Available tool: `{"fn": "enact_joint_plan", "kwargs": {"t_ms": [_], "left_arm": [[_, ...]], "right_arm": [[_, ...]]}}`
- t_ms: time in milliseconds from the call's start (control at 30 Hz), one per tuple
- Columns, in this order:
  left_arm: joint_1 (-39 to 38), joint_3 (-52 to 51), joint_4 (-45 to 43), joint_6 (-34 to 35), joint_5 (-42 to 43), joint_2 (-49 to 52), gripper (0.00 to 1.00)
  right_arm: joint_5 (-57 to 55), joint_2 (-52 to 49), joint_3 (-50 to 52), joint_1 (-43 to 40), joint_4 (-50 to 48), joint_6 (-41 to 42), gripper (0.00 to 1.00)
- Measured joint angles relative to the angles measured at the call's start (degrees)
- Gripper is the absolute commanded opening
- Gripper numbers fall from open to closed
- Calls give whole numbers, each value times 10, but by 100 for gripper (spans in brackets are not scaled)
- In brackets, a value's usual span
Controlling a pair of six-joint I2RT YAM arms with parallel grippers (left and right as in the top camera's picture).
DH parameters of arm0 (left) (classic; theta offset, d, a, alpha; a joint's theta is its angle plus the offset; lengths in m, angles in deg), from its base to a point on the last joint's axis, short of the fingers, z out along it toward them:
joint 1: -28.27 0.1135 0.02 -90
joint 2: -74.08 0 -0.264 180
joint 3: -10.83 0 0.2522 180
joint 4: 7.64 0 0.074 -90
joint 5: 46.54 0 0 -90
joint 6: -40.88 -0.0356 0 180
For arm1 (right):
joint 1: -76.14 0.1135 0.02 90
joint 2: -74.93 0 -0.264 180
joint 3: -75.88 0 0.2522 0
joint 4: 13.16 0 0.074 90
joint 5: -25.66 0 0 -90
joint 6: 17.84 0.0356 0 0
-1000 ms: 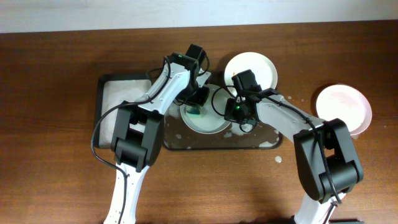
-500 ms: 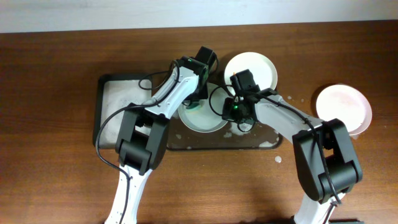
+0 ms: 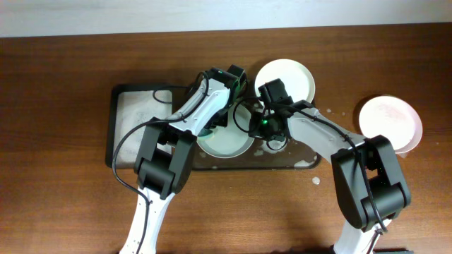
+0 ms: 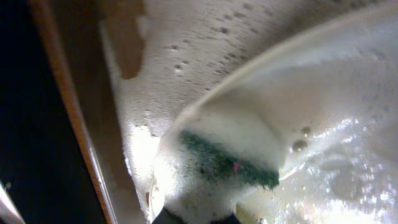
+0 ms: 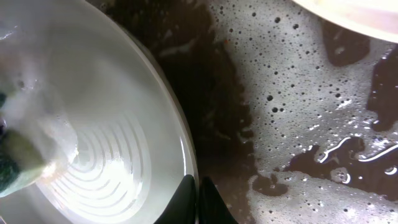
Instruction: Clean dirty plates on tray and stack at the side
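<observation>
A white plate (image 3: 227,143) lies on the foamy dark tray (image 3: 296,161). My right gripper (image 3: 255,130) is shut on this plate's right rim, and in the right wrist view its black fingertips (image 5: 186,202) pinch the edge of the ribbed plate (image 5: 118,118). My left gripper (image 3: 215,120) is shut on a green sponge (image 4: 227,167) coated in white foam, pressed on the wet plate (image 4: 329,118) near its rim. A second plate (image 3: 288,76) rests at the tray's back edge. A third, pinkish plate (image 3: 390,123) sits on the table to the right.
A narrower dark tray (image 3: 113,127) full of foam lies just left of the wide tray. Foam and puddles cover the wide tray's floor (image 5: 298,112). Water drops (image 3: 316,181) dot the brown table near its front right corner.
My left arm has swung, dragging the sponge leftward across the plate toward its left rim. The right gripper has kept its pinch on the rim, shifting slightly left.
</observation>
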Motion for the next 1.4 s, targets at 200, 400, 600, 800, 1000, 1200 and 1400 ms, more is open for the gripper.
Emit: {"fn": "enact_joint_plan", "kwargs": {"t_ms": [200, 400, 600, 800, 1000, 1200, 1400], "left_arm": [[2, 0, 2, -130, 67, -5, 1], [7, 2, 33, -247, 180, -8, 1], [3, -1, 94, -322, 249, -2, 1], [19, -4, 86, -367, 283, 1, 1], [40, -7, -28, -345, 302, -12, 1], [56, -7, -106, -274, 315, -12, 1], [56, -7, -144, -156, 286, -12, 1]], "right_arm": [[-5, 0, 0, -2, 3, 0, 4], [-11, 0, 0, -4, 5, -2, 4], [-12, 0, 0, -4, 5, -5, 4], [-12, 0, 0, -4, 5, -7, 4], [-31, 0, 0, -14, 4, -3, 4], [-35, 0, 0, -15, 0, 7, 4], [-34, 0, 0, -15, 0, 9, 4]]}}
